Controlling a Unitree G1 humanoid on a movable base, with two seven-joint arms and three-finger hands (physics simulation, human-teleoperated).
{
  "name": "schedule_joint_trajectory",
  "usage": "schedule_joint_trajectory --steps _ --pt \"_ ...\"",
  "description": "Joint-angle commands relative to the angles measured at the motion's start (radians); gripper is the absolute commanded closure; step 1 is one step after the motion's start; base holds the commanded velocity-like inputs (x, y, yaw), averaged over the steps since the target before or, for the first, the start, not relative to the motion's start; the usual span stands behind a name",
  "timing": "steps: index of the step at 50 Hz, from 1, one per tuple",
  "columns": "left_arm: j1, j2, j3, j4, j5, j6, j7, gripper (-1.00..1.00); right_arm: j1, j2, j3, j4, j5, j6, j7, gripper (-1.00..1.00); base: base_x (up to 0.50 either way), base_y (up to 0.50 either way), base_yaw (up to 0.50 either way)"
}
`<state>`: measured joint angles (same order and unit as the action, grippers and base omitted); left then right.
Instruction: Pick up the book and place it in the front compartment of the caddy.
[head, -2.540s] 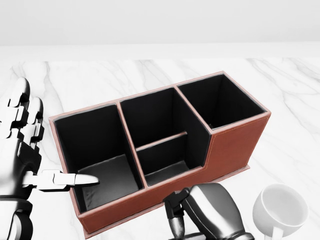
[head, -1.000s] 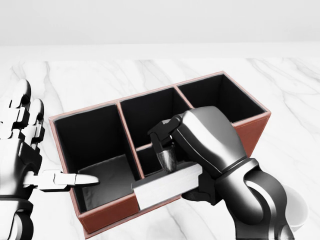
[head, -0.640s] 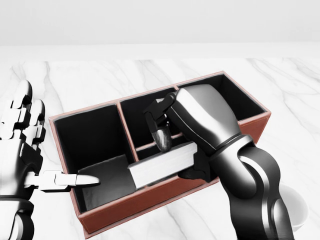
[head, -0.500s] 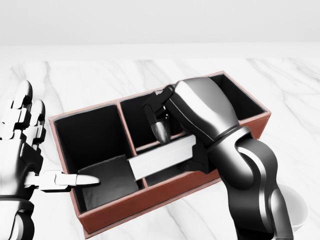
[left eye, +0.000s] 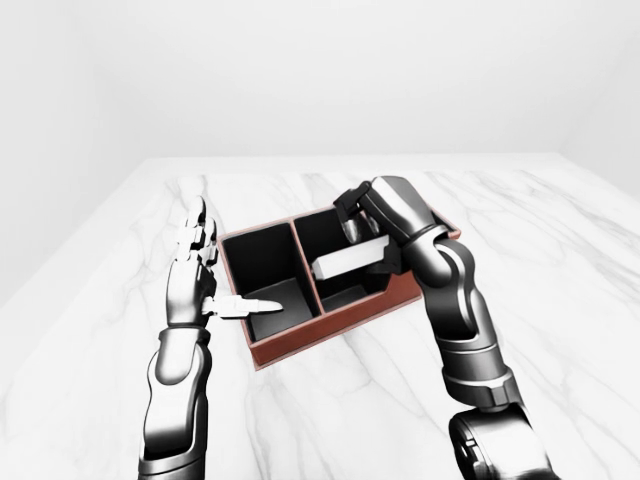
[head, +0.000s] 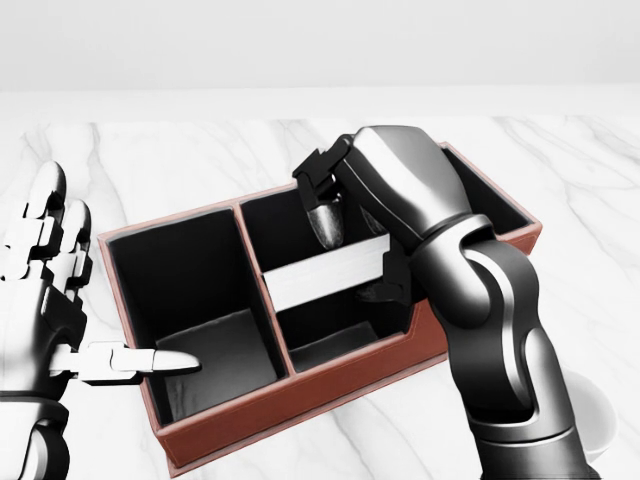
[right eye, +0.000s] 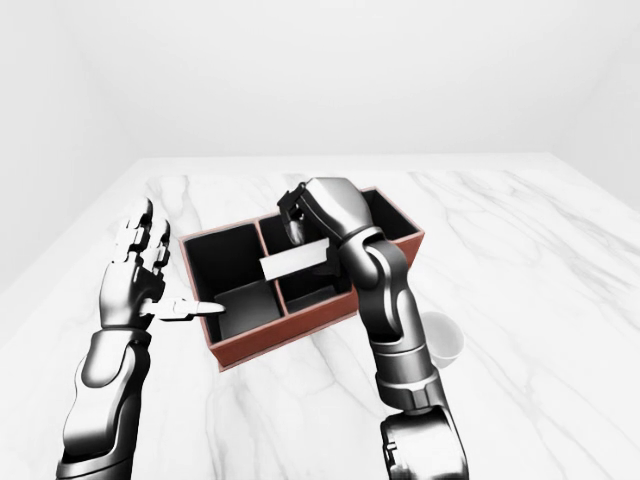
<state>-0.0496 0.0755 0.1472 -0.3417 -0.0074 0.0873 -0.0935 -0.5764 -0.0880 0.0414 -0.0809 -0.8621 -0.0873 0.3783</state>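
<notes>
A red-brown caddy (head: 330, 385) with black compartments lies slantwise on the white marble table (head: 150, 160). My right hand (head: 352, 255) is shut on a white book (head: 325, 272). It holds the book level over the caddy's middle section, which a low divider splits in two. The fingers press on the book's top edge and the thumb is under it. My left hand (head: 60, 300) is open at the caddy's left end. Its thumb (head: 150, 360) points over the rim of the large left compartment. The book hides the divider.
A white cup (right eye: 447, 342) stands on the table to the right of the caddy, beside my right forearm. In the head view only its rim (head: 600, 420) shows, at the bottom right. Marble lies all around the caddy.
My right hand has come up from the bottom of the head view with the book, crossed the caddy's near wall and now holds it over the middle section. The left hand has hardly moved.
</notes>
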Motion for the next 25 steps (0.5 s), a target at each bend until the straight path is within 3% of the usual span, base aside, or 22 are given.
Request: schedule_joint_trajectory --steps 1,25 --pt "0.002 -0.001 -0.001 0.0 0.002 0.0 0.0 -1.0 -0.053 -0.003 -0.013 0.062 0.013 0.0 -0.06 1.0 0.0 0.0 0.0" --pt "0.0 -0.001 -0.002 0.004 0.003 0.0 0.0 -1.0 -0.141 -0.007 -0.009 0.194 0.008 0.0 -0.122 1.0 0.0 0.0 0.0"
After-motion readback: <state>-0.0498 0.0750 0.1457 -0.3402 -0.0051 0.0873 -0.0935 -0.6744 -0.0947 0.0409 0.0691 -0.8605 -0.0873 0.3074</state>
